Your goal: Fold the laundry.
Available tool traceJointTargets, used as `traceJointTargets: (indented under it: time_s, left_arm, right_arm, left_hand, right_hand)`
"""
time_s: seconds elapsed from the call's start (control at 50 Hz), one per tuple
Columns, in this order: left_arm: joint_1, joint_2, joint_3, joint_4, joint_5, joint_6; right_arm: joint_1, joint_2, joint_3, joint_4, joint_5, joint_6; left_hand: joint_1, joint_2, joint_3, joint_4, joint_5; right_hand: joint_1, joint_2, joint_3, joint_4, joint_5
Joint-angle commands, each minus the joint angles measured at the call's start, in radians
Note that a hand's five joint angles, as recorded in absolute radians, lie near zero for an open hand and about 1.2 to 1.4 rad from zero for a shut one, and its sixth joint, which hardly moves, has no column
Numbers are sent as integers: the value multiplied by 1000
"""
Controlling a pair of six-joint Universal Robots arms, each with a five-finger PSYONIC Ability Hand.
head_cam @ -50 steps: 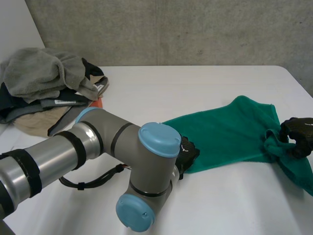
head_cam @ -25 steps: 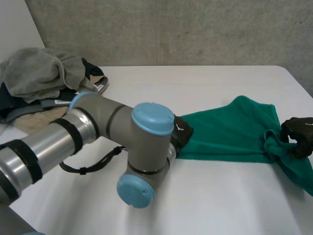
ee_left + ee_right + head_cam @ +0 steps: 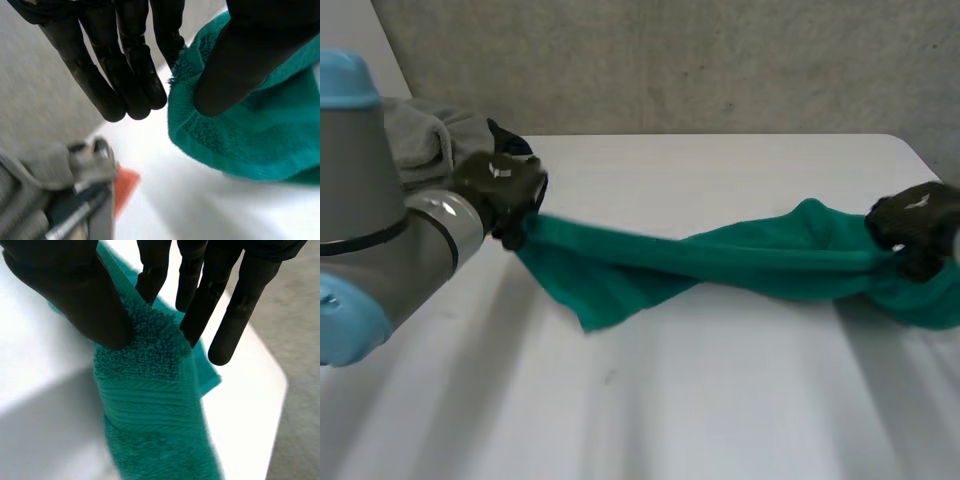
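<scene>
Left hand [image 3: 500, 190] pinches one end of the green towel [image 3: 720, 255]; right hand [image 3: 910, 225] pinches the other by the desk [image 3: 720, 400] edge.

This looks like a robotics lab or test room, not a home. A bare grey concrete wall [image 3: 720, 60] stands behind a plain white table [image 3: 720, 400], and a grey robot arm [image 3: 360, 200] with light-blue caps reaches over it. The only household things are a heap of clothes [image 3: 425, 145] at the table's far corner and a green towel [image 3: 740, 260] stretched above the tabletop.
</scene>
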Motion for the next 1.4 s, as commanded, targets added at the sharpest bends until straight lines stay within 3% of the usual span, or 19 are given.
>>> traceJointTargets:
  time_s: [0.02, 0.1, 0.18, 0.26, 0.36, 0.5, 0.64, 0.82, 1.02, 1.18, 1.26, 1.4]
  left_arm:
    - [33, -247, 208, -6, -6, 49]
    - [39, -350, 536, 36, -15, 44]
    - [39, -365, 771, 165, -10, 9]
    - [36, -338, 860, 349, -13, -55]
    - [41, -288, 805, 465, -35, -109]
    - [76, -239, 576, 462, -46, -120]
    - [104, -221, 312, 474, -32, -120]
    - [121, -273, 72, 486, 6, -115]
    - [122, -268, -25, 486, 17, -101]
    - [128, -218, -78, 482, 37, -51]
    - [127, -186, -117, 478, 59, -31]
    - [136, -160, -150, 480, 74, -32]
  right_arm:
    - [94, 241, -185, -62, 164, -111]
    - [111, 348, -442, -250, 273, -88]
    - [117, 362, -611, -492, 307, -30]
    - [119, 335, -671, -773, 292, 74]
    - [130, 293, -624, -947, 241, 127]
    - [142, 255, -454, -921, 135, 128]
    - [130, 247, -230, -883, 105, 131]
    - [105, 354, -20, -831, -7, 157]
    - [70, 423, -39, -647, -7, 150]
    - [39, 425, -79, -607, -27, 99]
    - [19, 431, -105, -602, -75, 10]
    - [-5, 500, -173, -579, -225, -114]
  left_hand:
    - [262, 202, 210, 201, 232]
    - [262, 202, 210, 201, 232]
    - [262, 202, 210, 201, 232]
    - [262, 202, 210, 201, 232]
    - [262, 202, 210, 201, 232]
    - [262, 202, 210, 201, 232]
    - [262, 202, 210, 201, 232]
    - [262, 202, 210, 201, 232]
    - [262, 202, 210, 201, 232]
    - [262, 202, 210, 201, 232]
    - [262, 202, 210, 201, 232]
    - [262, 202, 210, 201, 232]
  right_hand:
    - [273, 938, 214, 198, 237]
    - [273, 938, 214, 198, 237]
    - [273, 938, 214, 198, 237]
    - [273, 938, 214, 198, 237]
    - [273, 938, 214, 198, 237]
    - [273, 938, 214, 198, 237]
    - [273, 938, 214, 198, 237]
    - [273, 938, 214, 198, 237]
    - [273, 938, 214, 198, 237]
    - [-71, 595, -129, -145, -106]
    - [-294, 372, -352, -368, -329]
    - [-318, 348, -376, -393, -353]
